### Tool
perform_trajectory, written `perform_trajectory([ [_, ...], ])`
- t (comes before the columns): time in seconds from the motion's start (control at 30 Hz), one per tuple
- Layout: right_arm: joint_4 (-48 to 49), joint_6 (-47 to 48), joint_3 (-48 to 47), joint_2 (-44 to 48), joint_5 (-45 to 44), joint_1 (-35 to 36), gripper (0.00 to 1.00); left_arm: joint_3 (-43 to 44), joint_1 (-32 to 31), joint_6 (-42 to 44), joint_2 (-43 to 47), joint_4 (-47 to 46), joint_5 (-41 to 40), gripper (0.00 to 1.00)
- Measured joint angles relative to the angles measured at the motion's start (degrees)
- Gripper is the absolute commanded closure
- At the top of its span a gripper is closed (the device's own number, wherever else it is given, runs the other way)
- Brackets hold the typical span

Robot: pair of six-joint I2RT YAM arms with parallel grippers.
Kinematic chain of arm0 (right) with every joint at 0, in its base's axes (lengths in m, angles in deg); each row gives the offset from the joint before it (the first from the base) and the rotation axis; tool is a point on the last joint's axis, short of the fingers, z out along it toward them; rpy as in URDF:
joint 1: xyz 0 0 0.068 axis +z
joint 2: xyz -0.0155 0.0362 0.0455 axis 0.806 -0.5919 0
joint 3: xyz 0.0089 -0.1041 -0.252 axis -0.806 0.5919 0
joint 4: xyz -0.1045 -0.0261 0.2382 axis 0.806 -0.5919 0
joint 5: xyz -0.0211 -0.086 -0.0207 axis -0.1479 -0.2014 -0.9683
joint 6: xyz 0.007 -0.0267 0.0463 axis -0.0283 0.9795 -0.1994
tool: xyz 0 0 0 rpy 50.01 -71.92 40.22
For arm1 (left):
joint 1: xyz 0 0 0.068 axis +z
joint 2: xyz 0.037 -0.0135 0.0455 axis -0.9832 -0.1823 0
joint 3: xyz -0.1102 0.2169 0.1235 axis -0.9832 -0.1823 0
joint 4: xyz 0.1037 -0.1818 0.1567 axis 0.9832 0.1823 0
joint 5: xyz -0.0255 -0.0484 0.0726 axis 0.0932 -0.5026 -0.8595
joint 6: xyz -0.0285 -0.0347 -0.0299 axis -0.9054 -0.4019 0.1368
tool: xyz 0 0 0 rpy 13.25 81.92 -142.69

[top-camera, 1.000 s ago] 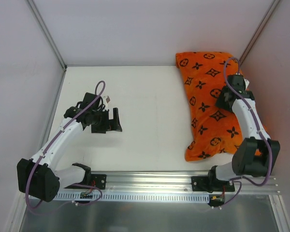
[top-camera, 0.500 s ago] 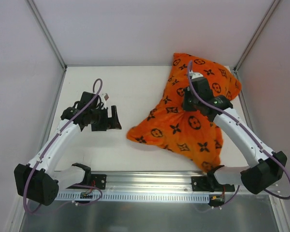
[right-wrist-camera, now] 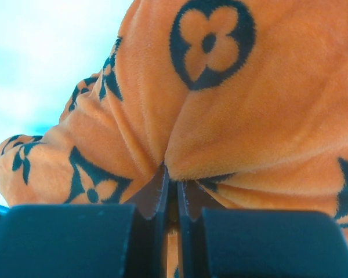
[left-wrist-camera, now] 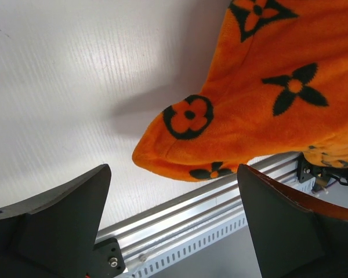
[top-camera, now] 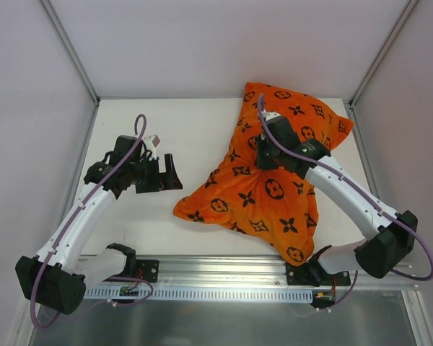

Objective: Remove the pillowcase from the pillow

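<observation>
Pillowcase (top-camera: 270, 191) hauled from right edge toward bench (top-camera: 202, 130) middle, right end effector (top-camera: 265, 160) clamped on its fabric, left end effector (top-camera: 172, 173) spread apart nearby, now within reach for stripping.

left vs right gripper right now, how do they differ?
Left gripper is open, jaws wide, holding nothing; right gripper is shut on a fold of the pillowcase. Left is over the table, beside the pillowcase's near-left corner; right is at the pillowcase's middle. Both have black fingers.
</observation>
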Motion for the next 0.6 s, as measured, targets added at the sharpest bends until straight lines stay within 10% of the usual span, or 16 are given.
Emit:
perform_trajectory([
  [0.33, -1.5, -2.1, -11.1, -10.8, 2.2, 0.7, 0.98, 0.0, 0.0, -1.7, 2.9, 0.0, 2.3, 0.08],
  [0.47, -8.0, -0.6, -34.1, -26.8, 8.4, 3.2, 0.16, 0.2, -0.3, -2.6, 4.8, 0.0, 2.4, 0.08],
  [0.6, -7.6, 2.0, -48.9, -35.1, 9.6, 5.7, 0.0, 0.9, -0.4, -2.9, 5.2, 0.1, 2.3, 0.1],
])
